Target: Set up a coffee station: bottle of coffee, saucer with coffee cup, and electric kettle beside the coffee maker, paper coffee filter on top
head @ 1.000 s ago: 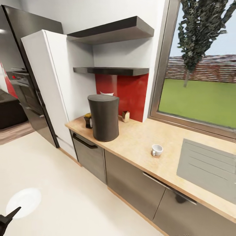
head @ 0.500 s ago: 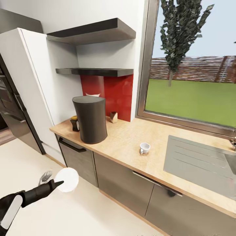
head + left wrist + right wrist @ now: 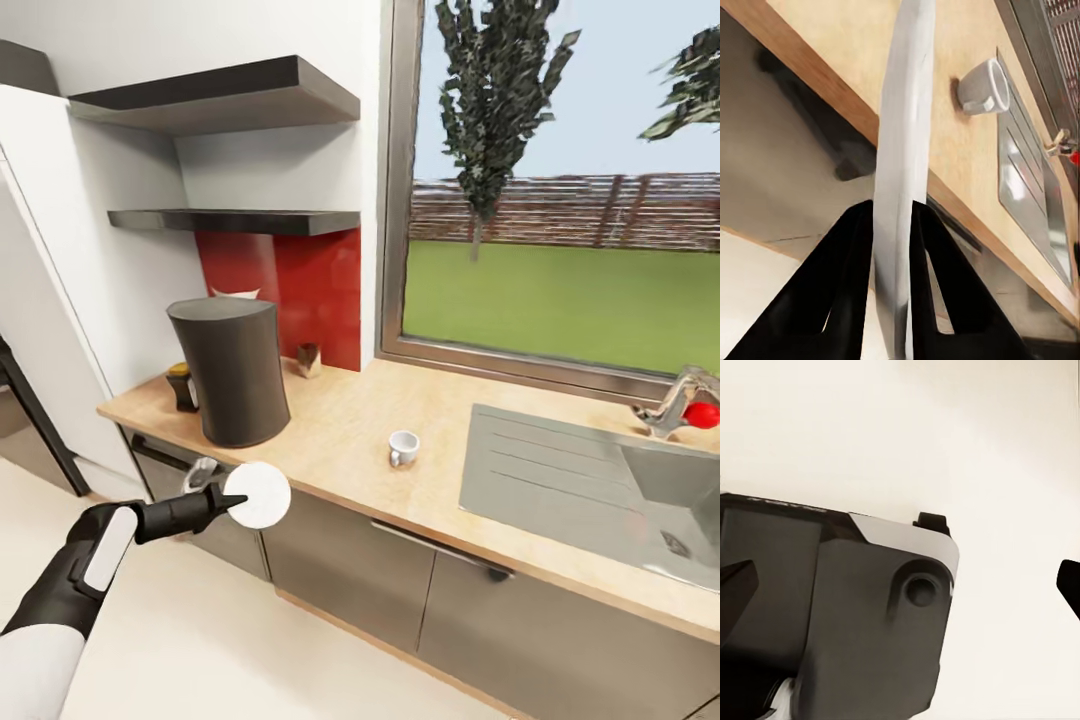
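Note:
The dark grey coffee maker [image 3: 228, 370] stands on the wooden countertop [image 3: 340, 430] below the shelves. A small dark bottle with a yellow lid [image 3: 182, 386] sits just left of it, and something white [image 3: 235, 293] peeks up behind its top. The white coffee cup [image 3: 403, 447] [image 3: 982, 86] rests on the counter to its right. My left gripper [image 3: 222, 500] [image 3: 892, 206] is shut on the white saucer [image 3: 258, 495] [image 3: 904, 150], held on edge in front of the counter's front edge. My right gripper [image 3: 904, 585] is open, over the robot's dark base and the floor.
A steel sink with drainboard [image 3: 590, 490] and a faucet [image 3: 668, 402] with a red object [image 3: 703, 414] lie at the right. A small brown item [image 3: 308, 360] stands by the red backsplash. Two dark shelves [image 3: 235, 220] hang above; a white cabinet [image 3: 50, 300] flanks the left.
The camera has swung right, bringing the sink into view. My left arm has risen and reached forward, carrying the saucer from low over the floor up to the counter's front edge.

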